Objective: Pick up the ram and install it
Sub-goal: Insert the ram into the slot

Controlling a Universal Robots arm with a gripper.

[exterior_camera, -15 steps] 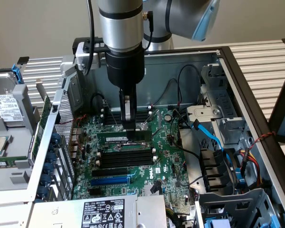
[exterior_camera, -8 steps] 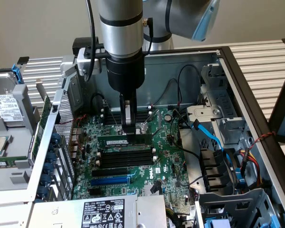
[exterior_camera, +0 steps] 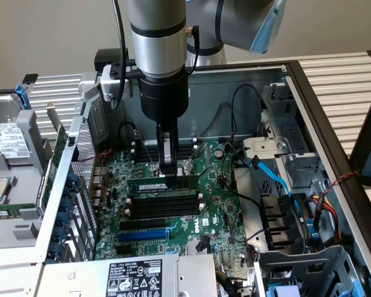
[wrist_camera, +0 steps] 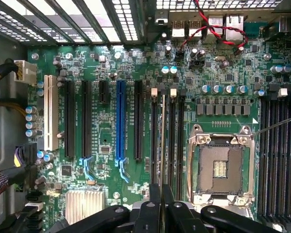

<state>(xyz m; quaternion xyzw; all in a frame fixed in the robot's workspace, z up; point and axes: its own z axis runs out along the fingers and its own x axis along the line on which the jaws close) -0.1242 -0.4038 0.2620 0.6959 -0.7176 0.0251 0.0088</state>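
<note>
Install step judged in hand: the ram (exterior_camera: 162,184) is held on edge by the narrowly pinched gripper (exterior_camera: 168,169), at the black memory slots (exterior_camera: 164,207). Seating is judged to require slot alignment and straight downward pressure.

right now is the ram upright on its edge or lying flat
Upright on its long edge: the dark-green ram stick stands along the black memory slots, pinched by the gripper. Fully seated: cannot tell.

Label on ram (exterior_camera: 180,183) unreadable; its top edge partly behind hand (exterior_camera: 167,169).
</note>
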